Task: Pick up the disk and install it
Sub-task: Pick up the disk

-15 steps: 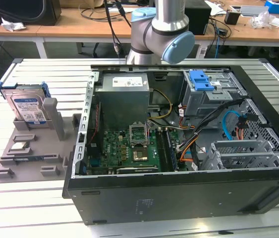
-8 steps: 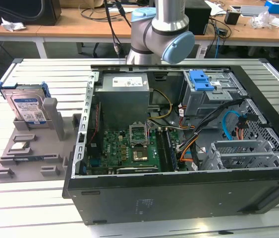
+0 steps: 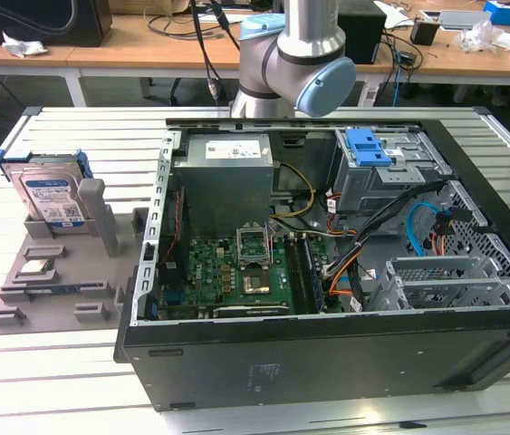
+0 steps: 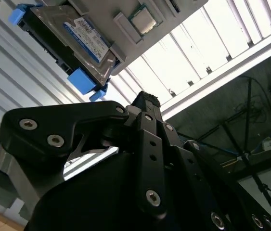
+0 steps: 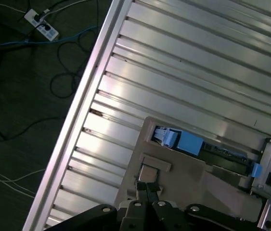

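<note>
1. The disk [image 3: 53, 194] stands on edge in a slot of a grey holder tray [image 3: 64, 304] at the exterior view's left, outside the open computer case [image 3: 327, 362]; its blue carrier frames the silver body, and the white-and-blue label faces the camera.
2. A small square processor chip [image 3: 37, 268] lies flat on the same tray, near the disk and lower in the frame.
3. The robot arm [image 3: 295, 54] is at the top middle of the exterior view, behind the case and well apart from the disk.
4. In both wrist views the gripper [image 4: 145, 101] [image 5: 148, 186] has its jaws drawn together with nothing between them; it hangs above the slatted aluminium table [image 3: 64, 136], touching nothing.
5. The second wrist view shows the disk [image 4: 75, 36] and the chip [image 4: 145, 20] beyond the gripper's tip.
6. Inside the case, a blue plastic clip [image 3: 368, 147] sits on the drive cage in the upper right of the exterior view; the green motherboard [image 3: 236, 272] lies toward the case's left side.
</note>
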Available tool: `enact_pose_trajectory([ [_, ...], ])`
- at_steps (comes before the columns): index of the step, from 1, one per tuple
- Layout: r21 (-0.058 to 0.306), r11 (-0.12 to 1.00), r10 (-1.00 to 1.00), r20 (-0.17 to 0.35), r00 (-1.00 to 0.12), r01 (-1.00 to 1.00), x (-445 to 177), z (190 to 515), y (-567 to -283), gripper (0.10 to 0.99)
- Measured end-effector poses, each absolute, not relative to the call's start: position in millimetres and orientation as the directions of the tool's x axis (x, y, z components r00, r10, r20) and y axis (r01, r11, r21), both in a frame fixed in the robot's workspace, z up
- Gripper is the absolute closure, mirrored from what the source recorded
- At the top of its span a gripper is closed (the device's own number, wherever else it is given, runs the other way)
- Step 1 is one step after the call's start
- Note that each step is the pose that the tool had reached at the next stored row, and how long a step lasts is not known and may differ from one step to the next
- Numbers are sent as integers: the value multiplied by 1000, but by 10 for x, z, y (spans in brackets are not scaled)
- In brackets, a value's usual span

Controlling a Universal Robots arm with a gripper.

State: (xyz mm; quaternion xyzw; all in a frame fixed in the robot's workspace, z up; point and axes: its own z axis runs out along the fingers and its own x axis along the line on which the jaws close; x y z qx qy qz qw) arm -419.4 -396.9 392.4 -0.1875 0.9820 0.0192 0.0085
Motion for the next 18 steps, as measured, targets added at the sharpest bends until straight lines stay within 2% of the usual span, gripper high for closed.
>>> enact_pose_trajectory([
  [18, 35, 844, -535, -24, -844, -536, -4194, 3924, -3969, 980],
])
